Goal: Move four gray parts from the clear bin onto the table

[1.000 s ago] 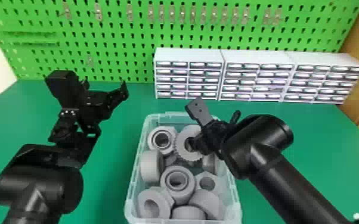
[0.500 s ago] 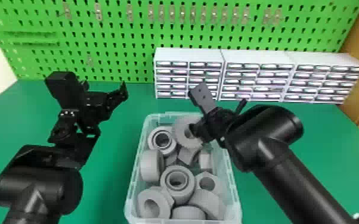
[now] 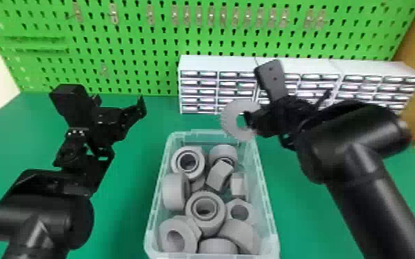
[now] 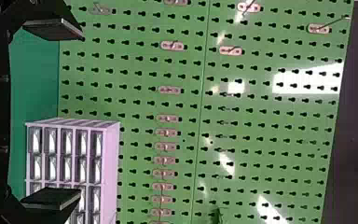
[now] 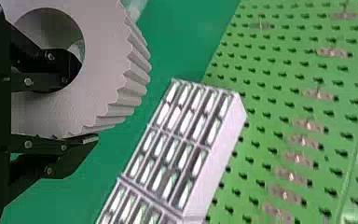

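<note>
- Green pegboard with a row of metal hooks stands behind the green table.
- White drawer cabinets sit side by side on the table, before the board and toward the right.
- Clear bin stands on the table between the two arms, holding a pile of gray parts, mostly thick rings.
- An angular gray block leans at a tilt among them, toward the bin's far end.
- A gray ring lies beside the bin's left wall; another, with its hole facing up, is in the near left corner.
- Right end effector is clamped on the rim of a toothed gray ring, up by the bin's far right corner: one finger inside the hole, the other against the toothed outer edge.
- Left end effector is parked left of the bin, its fingers wide apart.
</note>
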{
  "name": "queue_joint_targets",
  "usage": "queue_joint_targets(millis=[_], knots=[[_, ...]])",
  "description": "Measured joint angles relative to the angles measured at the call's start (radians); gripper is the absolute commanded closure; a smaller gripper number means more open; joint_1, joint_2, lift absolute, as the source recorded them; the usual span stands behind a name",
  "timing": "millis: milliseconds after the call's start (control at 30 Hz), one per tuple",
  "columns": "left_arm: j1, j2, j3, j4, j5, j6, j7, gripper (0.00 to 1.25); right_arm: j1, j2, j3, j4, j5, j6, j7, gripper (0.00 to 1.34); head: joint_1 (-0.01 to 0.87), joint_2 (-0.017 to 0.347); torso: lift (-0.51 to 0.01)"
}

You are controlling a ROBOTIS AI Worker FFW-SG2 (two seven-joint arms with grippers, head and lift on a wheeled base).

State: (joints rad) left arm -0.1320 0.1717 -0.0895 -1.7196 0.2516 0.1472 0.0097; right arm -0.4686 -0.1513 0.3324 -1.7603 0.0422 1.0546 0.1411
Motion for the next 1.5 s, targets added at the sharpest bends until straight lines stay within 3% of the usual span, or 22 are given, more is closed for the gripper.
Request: queue_joint_targets(millis=[267,533,1033,1500], knots=[[0.002,0.000,0.005,0.000,0.000,0.000,-0.003,0.10,0.079,-0.004,-0.142,-0.113,0.047,0.118,0.000,1.05,0.678,0.034,-0.050],[0.002,0.000,0.006,0.000,0.000,0.001,-0.005,0.10,0.166,0.004,-0.260,-0.171,0.050,0.249,0.000,1.05,0.678,0.034,-0.050],[-0.007,0.000,-0.005,0.003,-0.006,0.013,-0.012,0.10,0.189,-0.001,-0.204,-0.123,0.009,0.499,0.000,1.05,0.678,0.034,-0.050],[-0.009,-0.001,-0.008,0.011,-0.004,0.028,-0.030,0.10,0.199,0.009,-0.218,-0.019,0.005,0.516,0.000,1.05,0.678,0.034,-0.050]])
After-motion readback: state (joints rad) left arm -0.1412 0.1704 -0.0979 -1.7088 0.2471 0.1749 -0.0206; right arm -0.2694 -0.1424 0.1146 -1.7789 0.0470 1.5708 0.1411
